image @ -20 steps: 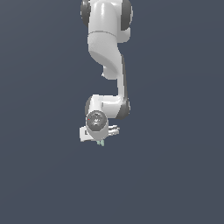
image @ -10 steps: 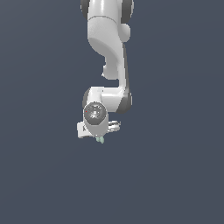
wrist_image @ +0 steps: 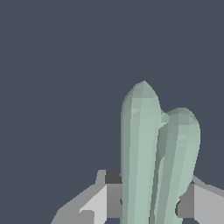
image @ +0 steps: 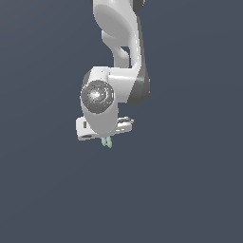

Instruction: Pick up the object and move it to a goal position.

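Note:
The object (image: 107, 142) is a tiny pale mint-green piece; only its tip shows below the white hand in the exterior view. In the wrist view the object (wrist_image: 155, 153) shows in the lower part of the frame, right of centre, as two parallel mint strips with rounded ends, standing between the grey fingers (wrist_image: 94, 203). My gripper (image: 106, 137) is shut on the object and holds it above the dark floor. The fingertips themselves are hidden under the wrist in the exterior view.
The white arm (image: 118, 42) comes down from the top of the exterior view. The dark grey-blue floor (image: 190, 190) surrounds it with nothing else on it.
The arm has risen and swung toward the exterior view's left and nearer the camera, carrying the mint object with it.

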You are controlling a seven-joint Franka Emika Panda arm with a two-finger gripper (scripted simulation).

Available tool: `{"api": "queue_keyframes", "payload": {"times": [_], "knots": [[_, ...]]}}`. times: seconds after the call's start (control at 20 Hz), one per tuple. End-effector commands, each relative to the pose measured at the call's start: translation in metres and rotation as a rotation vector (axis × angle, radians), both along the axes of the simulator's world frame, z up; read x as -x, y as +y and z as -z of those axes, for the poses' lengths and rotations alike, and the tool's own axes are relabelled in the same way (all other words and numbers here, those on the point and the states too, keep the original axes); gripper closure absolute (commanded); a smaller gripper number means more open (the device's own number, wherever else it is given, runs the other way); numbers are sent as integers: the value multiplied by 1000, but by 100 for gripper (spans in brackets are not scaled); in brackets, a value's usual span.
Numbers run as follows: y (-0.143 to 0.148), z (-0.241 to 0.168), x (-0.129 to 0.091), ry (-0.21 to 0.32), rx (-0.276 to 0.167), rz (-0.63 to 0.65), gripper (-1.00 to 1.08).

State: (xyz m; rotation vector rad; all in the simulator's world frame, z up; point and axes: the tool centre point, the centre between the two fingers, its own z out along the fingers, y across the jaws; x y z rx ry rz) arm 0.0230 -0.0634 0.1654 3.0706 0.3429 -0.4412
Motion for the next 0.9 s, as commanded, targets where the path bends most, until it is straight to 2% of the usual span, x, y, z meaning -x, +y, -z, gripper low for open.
{"api": "queue_keyframes", "payload": {"times": [0.0, 0.45, 0.85], "knots": [[1, -29, -3, 1, 0, 0, 108], [3, -124, -15, 1, 0, 0, 108], [4, -181, -25, 1, 0, 0, 108]]}}
